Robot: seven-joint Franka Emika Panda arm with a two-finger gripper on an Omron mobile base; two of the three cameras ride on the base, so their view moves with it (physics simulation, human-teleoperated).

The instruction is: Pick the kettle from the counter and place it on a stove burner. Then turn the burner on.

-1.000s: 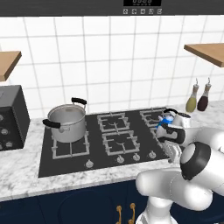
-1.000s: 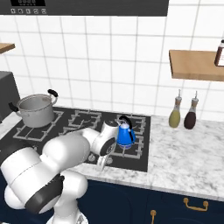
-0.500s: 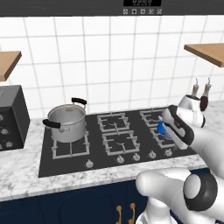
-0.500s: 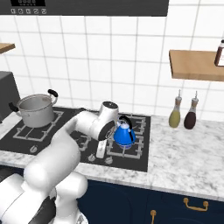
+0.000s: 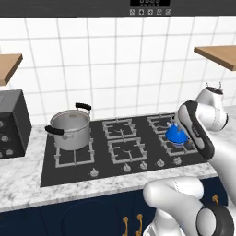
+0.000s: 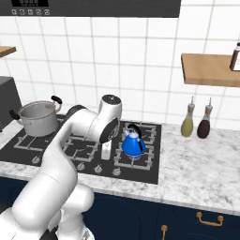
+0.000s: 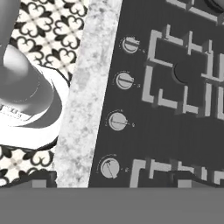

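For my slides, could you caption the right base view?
Blue kettle set on a front stove burner; open gripper beside it.

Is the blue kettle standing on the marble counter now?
No, the kettle stands on a stove burner at the right end of the black cooktop, not on the counter.

No words or numbers can be read anywhere. The panel (image 5: 150, 11) above the stove has small light marks, but they are too blurry to read. The knobs (image 7: 124, 80) have tiny marks, also too small.
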